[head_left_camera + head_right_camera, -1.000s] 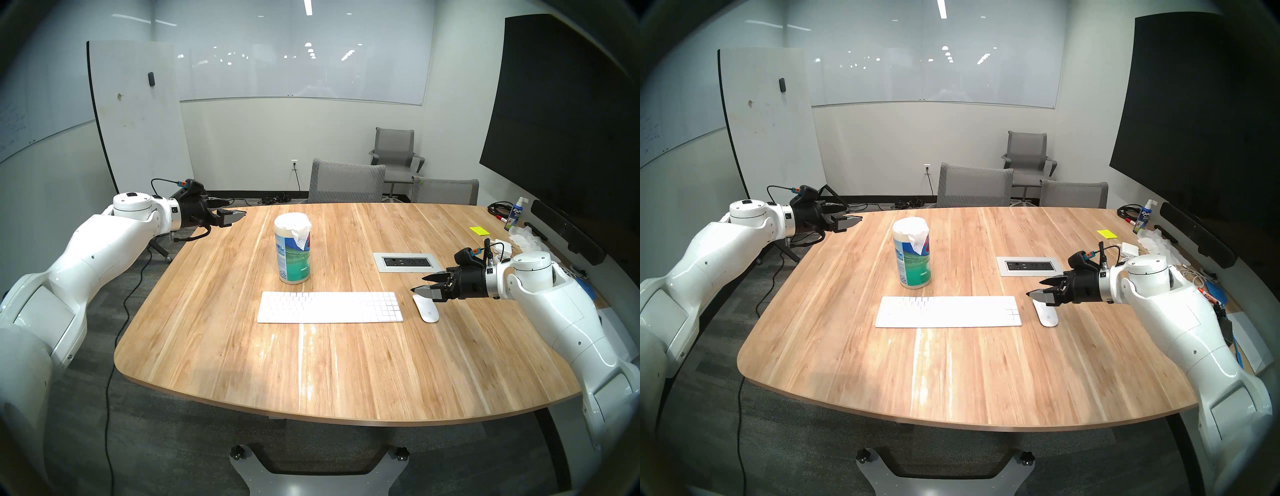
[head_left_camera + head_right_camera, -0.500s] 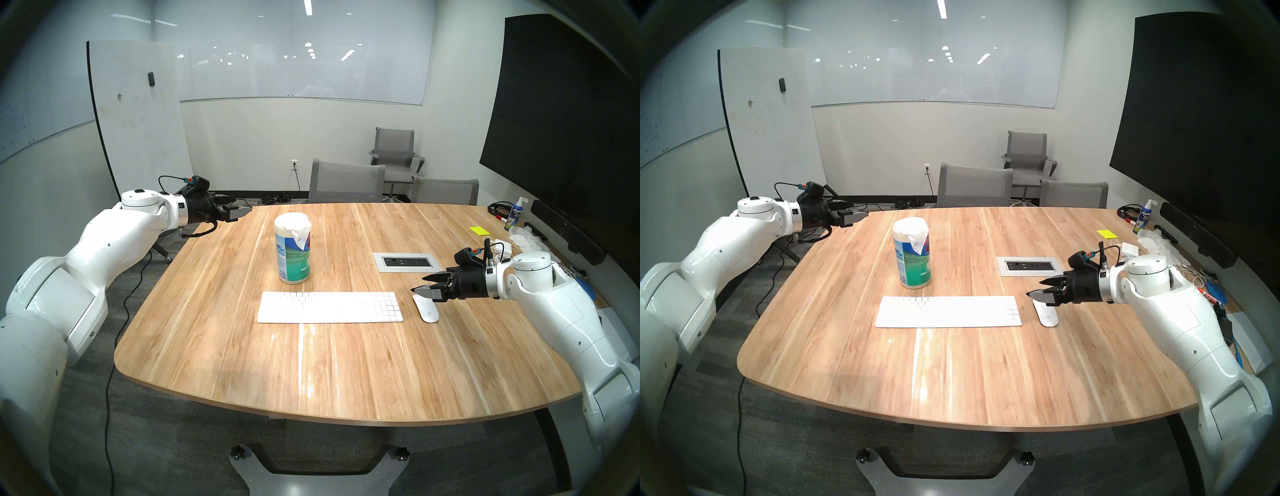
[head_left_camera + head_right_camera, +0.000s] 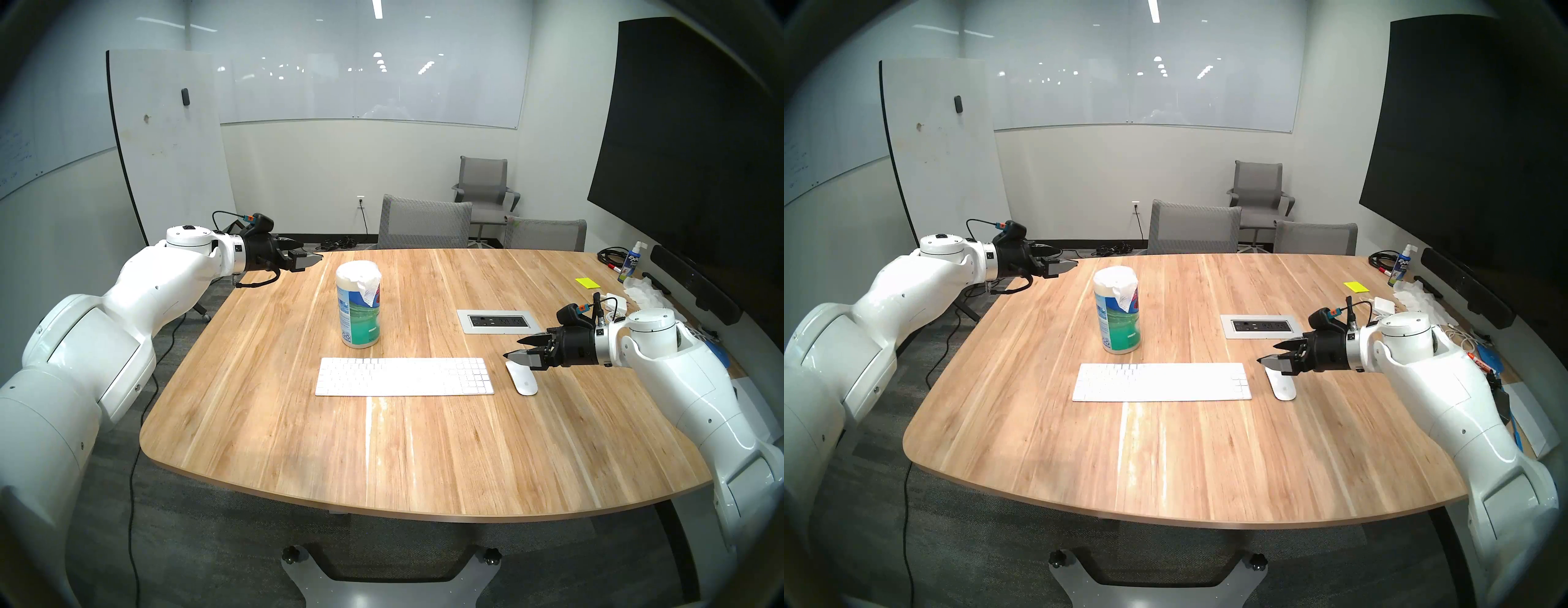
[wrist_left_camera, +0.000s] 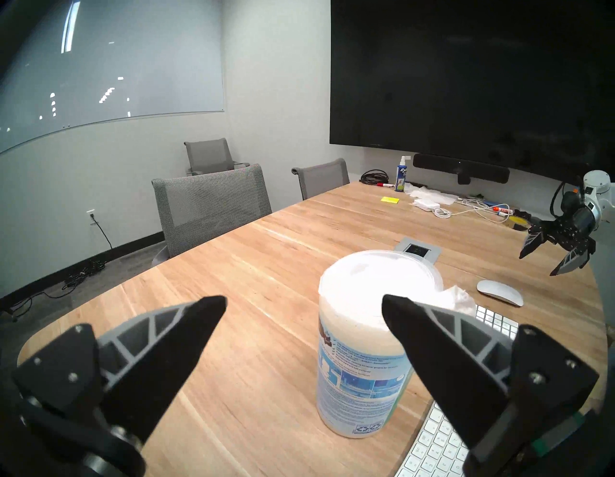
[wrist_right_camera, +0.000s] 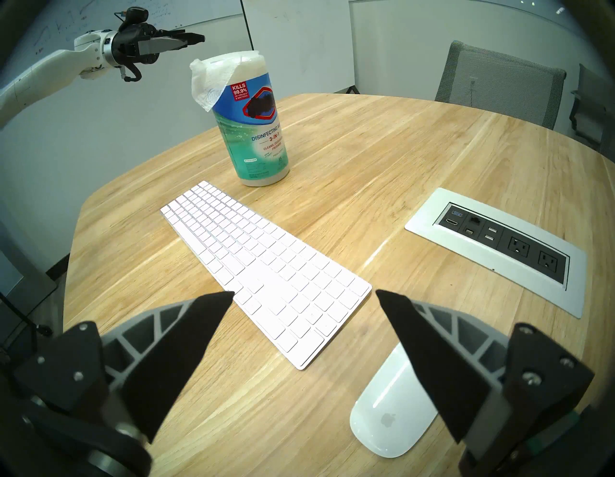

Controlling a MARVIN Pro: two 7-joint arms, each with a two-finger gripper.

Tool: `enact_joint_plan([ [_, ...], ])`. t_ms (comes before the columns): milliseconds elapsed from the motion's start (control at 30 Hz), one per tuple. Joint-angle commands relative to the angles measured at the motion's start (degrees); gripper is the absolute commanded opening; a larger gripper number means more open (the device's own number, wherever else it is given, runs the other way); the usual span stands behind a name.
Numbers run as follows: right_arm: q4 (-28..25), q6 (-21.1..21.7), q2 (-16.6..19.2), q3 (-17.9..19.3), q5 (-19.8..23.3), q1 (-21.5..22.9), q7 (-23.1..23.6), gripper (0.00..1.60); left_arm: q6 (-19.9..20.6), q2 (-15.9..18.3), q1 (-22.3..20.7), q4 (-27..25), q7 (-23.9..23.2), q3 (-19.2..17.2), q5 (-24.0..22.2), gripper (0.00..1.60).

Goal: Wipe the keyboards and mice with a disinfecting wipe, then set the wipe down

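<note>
Left gripper (image 3: 312,258) has shifted right and farther over the table's (image 3: 424,446) far-left corner since a second ago; right arm unchanged. Jaws spread wide, nothing held. Just ahead of it and slightly right, not touching: upright disinfecting wipes canister (image 3: 359,312), lid off, one wipe (image 3: 370,289) pulled up and drooping over the rim on the side away from the gripper. White keyboard (image 3: 404,376) lies flat below and right of that gripper, just past the canister's base. Flush power/data outlet panel (image 3: 499,321) sits ahead-left of the right gripper (image 3: 514,349). Right gripper jaws also wide apart, empty, hovering over the far end of the white mouse (image 3: 522,378), no contact visible. Keyboard's numpad end is just left of its fingertips; mouse lies just beside that end.
</note>
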Motion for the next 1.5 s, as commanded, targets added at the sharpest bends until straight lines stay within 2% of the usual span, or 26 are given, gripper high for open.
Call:
enact_joint_plan([
  [0,-0.3,0.0,0.0,0.4,0.2,0.7,0.0,1.6,-1.0,-3.3,-4.1,2.2,-0.7,-0.2,0.2,1.6],
  [800,-0.3,0.0,-0.1,0.4,0.2,0.8,0.0,1.6,-3.8,-8.8,-6.4,9.3,-2.7,-0.3,1.6,1.6],
  [1033,-0.3,0.0,-0.1,0.4,0.2,0.8,0.0,1.6,-3.6,-10.8,-7.0,11.8,-0.4,-0.1,2.0,1.6],
  [1467,-0.3,0.0,-0.1,0.4,0.2,0.8,0.0,1.6,-1.8,-12.0,-7.5,13.3,1.2,0.8,3.1,1.6],
])
